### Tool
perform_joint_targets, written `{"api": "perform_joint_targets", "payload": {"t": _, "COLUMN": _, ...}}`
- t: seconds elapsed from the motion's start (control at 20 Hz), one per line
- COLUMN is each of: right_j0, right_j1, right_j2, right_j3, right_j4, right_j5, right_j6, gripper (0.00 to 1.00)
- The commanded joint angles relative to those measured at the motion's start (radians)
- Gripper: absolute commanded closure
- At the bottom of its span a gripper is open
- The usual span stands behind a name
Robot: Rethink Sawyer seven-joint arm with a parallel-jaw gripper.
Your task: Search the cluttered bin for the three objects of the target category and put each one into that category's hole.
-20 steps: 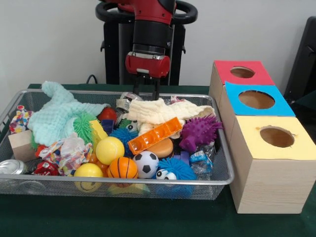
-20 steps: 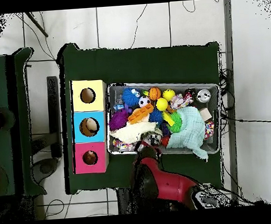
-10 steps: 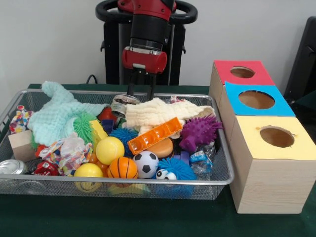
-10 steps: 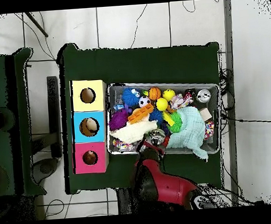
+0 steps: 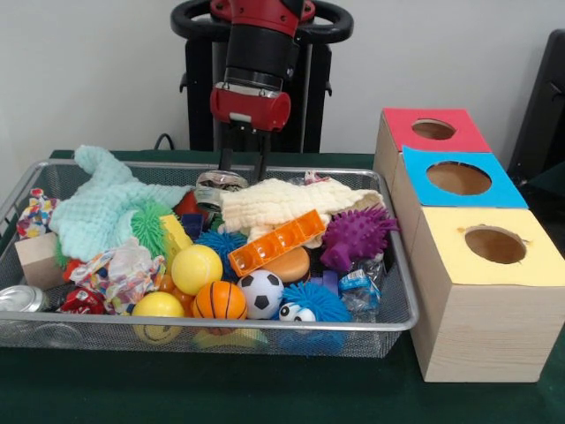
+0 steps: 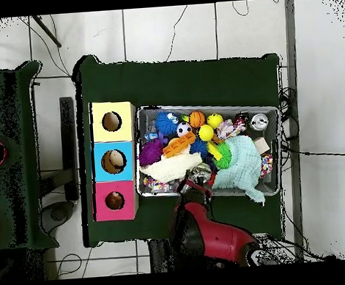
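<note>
gripper [image 5: 240,173] jaws open above silver can [image 5: 218,184] at bin [image 5: 265,325] far edge | risk: can slipping, snagging cream cloth [image 5: 282,198]

A dark green tabletop [image 5: 265,393] carries everything; behind it stands a pale wall [image 5: 88,79]; seen from overhead, grey floor tiles [image 6: 168,31] surround it, with thin black cables [image 6: 174,20] trailing across them; a second green table [image 6: 7,152] sits well apart at one side.
</note>
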Motion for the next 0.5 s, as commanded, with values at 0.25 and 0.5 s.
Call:
{"api": "perform_joint_targets", "payload": {"t": 0.25, "right_j0": -0.115, "right_j1": -0.033, "right_j2": 0.183, "right_j3": -0.036, "right_j4": -0.021, "right_j5": 0.045, "right_j6": 0.229, "gripper": 0.0}}
{"api": "perform_joint_targets", "payload": {"t": 0.5, "right_j0": -0.179, "right_j1": -0.029, "right_j2": 0.282, "right_j3": 0.007, "right_j4": -0.022, "right_j5": 0.076, "right_j6": 0.253, "gripper": 0.0}}
